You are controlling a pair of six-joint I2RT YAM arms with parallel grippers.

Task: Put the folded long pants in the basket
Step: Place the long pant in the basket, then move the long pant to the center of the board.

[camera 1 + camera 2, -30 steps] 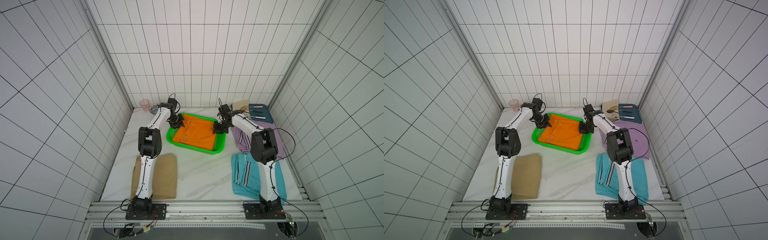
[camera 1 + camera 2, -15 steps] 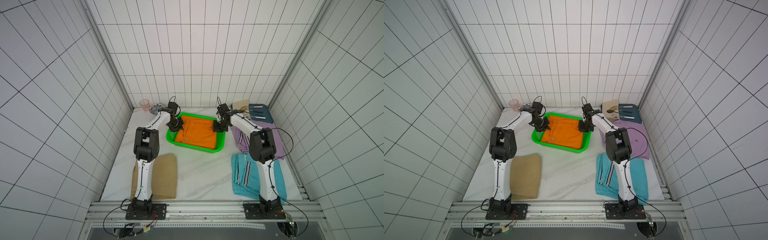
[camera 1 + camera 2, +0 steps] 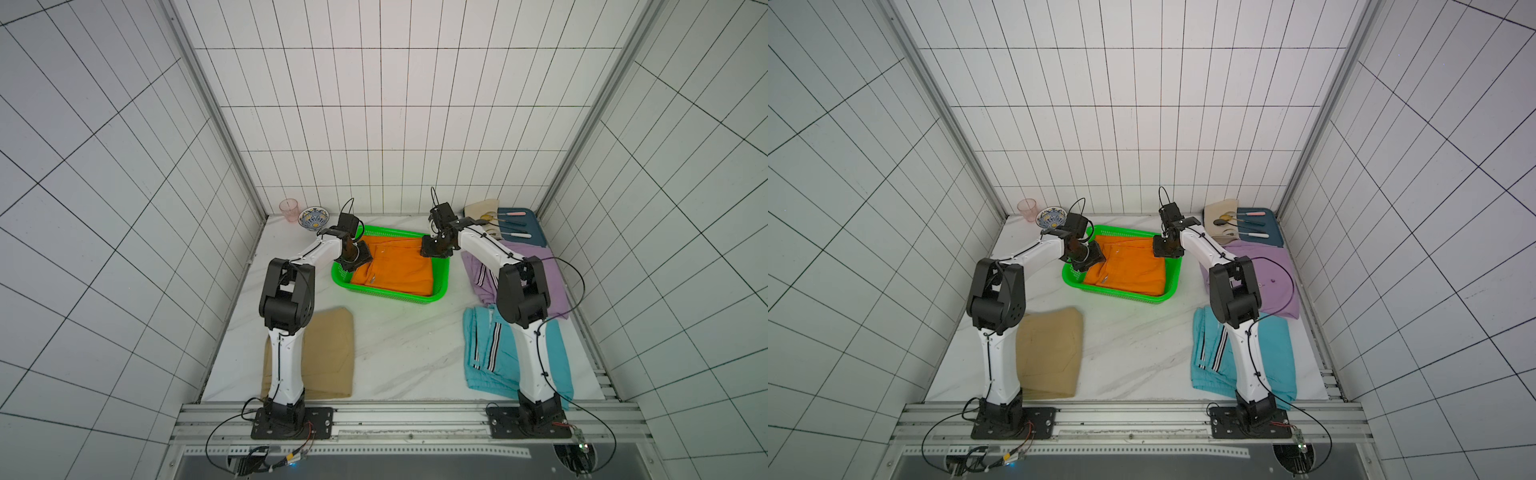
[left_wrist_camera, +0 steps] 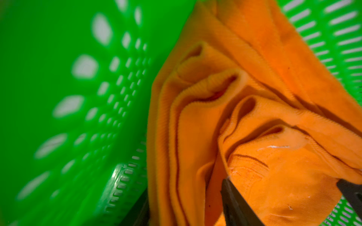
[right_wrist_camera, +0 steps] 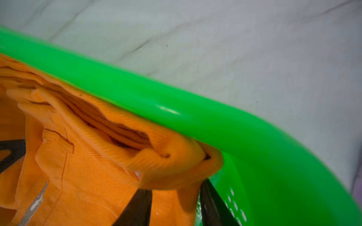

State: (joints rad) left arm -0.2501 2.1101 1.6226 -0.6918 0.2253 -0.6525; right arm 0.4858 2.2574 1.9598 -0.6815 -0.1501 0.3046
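Orange pants [image 3: 395, 266] lie in the basket [image 3: 440, 286] by the desk's far edge, the left gripper [image 4: 283, 182] released. The right gripper [image 5: 176, 185] straddles a fold, hold unclear. Placing looks done. Next: lift clear, then fetch tan pants [image 3: 1050, 353], blue pants [image 3: 1275, 353] and lilac pants [image 3: 1275, 291].

A robot test cell rather than a real home. White tiled walls [image 3: 374, 124] with bare aluminium posts [image 3: 220, 120] box in a marble-look table [image 3: 399, 345]. The left arm [image 3: 286, 361] and right arm [image 3: 536, 365] are bolted to a metal rail [image 3: 415, 419] along its front edge. A pink cup [image 3: 289, 210], a painted bowl [image 3: 313, 218] and a green basket [image 3: 390, 296] are the household props.
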